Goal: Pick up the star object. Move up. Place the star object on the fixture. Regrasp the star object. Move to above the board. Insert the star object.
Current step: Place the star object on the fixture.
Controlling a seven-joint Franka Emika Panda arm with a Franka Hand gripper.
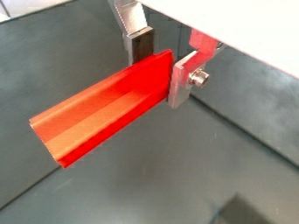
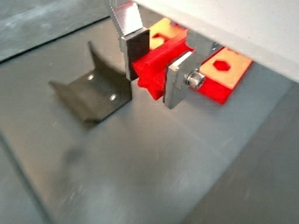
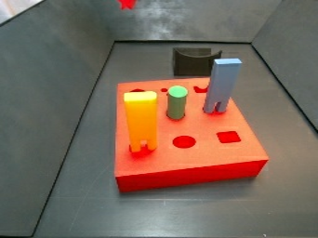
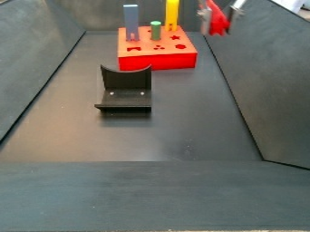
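My gripper (image 1: 163, 63) is shut on the star object (image 1: 100, 109), a red ridged peg that sticks out sideways from between the silver fingers. End-on, the star object (image 2: 149, 70) shows its star-shaped face between the pads. In a side view the gripper (image 4: 224, 9) holds the star object (image 4: 216, 16) high in the air, to the right of the board (image 4: 169, 56). The black fixture (image 4: 125, 88) stands on the floor nearer the camera, and also shows as the fixture (image 2: 91, 89) below and beside the gripper. Only the star object's tip (image 3: 126, 4) shows at the frame edge.
The red board (image 3: 192, 163) carries a tall orange-yellow peg (image 3: 140, 119), a green cylinder (image 3: 178, 101) and a blue-grey peg (image 3: 222, 85), with open holes near its front. The fixture (image 3: 195, 60) stands behind it. Dark sloping walls ring the floor.
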